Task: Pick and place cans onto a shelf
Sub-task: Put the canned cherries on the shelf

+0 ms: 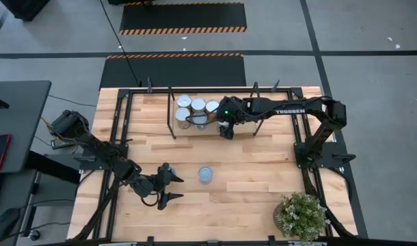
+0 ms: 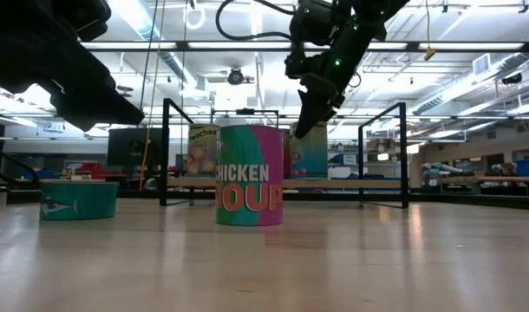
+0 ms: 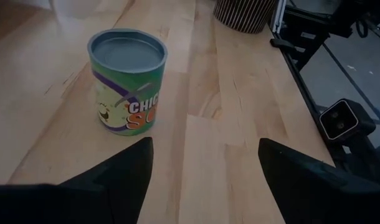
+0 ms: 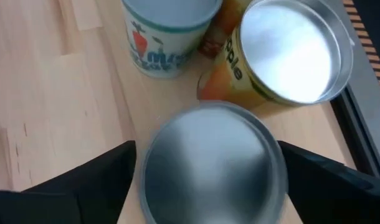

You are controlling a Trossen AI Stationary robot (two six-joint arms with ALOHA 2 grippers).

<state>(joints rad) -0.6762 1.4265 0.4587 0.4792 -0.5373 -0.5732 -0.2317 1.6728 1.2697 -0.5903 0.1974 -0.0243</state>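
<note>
Several cans (image 1: 198, 109) stand upright in a cluster on the shelf (image 1: 246, 130) at the table's far middle. My right gripper (image 1: 225, 130) is open over the shelf, pointing down. Its fingers stand on either side of one silver-topped can (image 4: 205, 165) with small gaps. It also shows in the low view (image 2: 306, 121). A green-and-pink chicken soup can (image 1: 206, 175) stands upright on the table; it also shows in the left wrist view (image 3: 128, 81). My left gripper (image 1: 173, 186) is open and empty just to the can's left (image 3: 205, 174).
A low teal tin (image 2: 78, 199) sits on the table at the left of the low view. A potted plant (image 1: 302, 215) stands at the near right corner. The other cans (image 4: 283, 56) crowd close to the left of the one under my right gripper. Black shelf uprights (image 2: 165, 152) frame the board.
</note>
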